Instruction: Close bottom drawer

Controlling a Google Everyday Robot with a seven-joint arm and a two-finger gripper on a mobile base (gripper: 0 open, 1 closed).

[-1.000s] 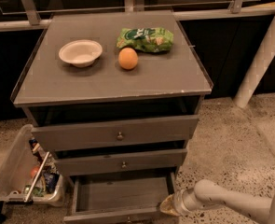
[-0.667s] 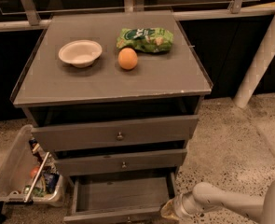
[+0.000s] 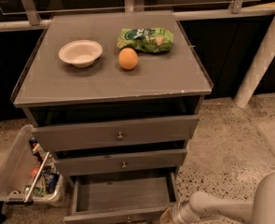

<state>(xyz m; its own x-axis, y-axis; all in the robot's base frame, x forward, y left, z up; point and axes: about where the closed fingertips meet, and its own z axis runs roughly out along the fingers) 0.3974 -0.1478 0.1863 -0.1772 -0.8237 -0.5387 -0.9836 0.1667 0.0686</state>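
The bottom drawer (image 3: 123, 195) of the grey cabinet is pulled out, its inside bare, its slim front panel (image 3: 118, 215) at the bottom edge of the view. My gripper (image 3: 167, 216) is at the lower right, right against the right end of that front panel, with the white arm (image 3: 221, 208) trailing off to the right. The middle drawer (image 3: 123, 161) and the top drawer (image 3: 118, 133) above it stand slightly out.
On the cabinet top (image 3: 174, 78) are a white bowl (image 3: 80, 52), an orange (image 3: 128, 58) and a green chip bag (image 3: 145, 39). A clear plastic bin (image 3: 16, 169) of small items stands on the floor at the left. A white post (image 3: 263, 55) stands at the right.
The gripper has moved down a little, closer to the drawer's front right corner. The drawer looks the same.
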